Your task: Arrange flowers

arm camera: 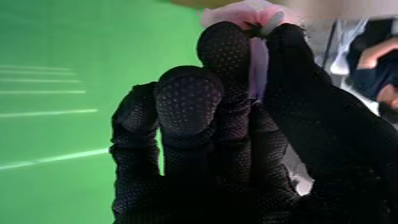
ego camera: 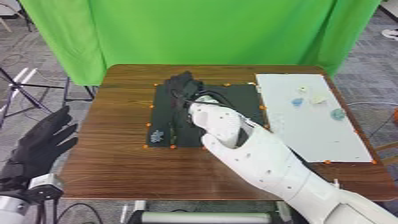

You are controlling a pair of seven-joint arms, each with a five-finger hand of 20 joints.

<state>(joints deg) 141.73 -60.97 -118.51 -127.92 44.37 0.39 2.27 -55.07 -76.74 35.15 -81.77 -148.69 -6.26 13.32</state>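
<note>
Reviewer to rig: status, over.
Right hand pinching pink flower. Left hand open, left of table. Right arm partly covers black mat in head view. Over.

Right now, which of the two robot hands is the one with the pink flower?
The right hand, over the black mat: it pinches the flower with its thumb. The left hand is beside the table, fingers straight.
</note>
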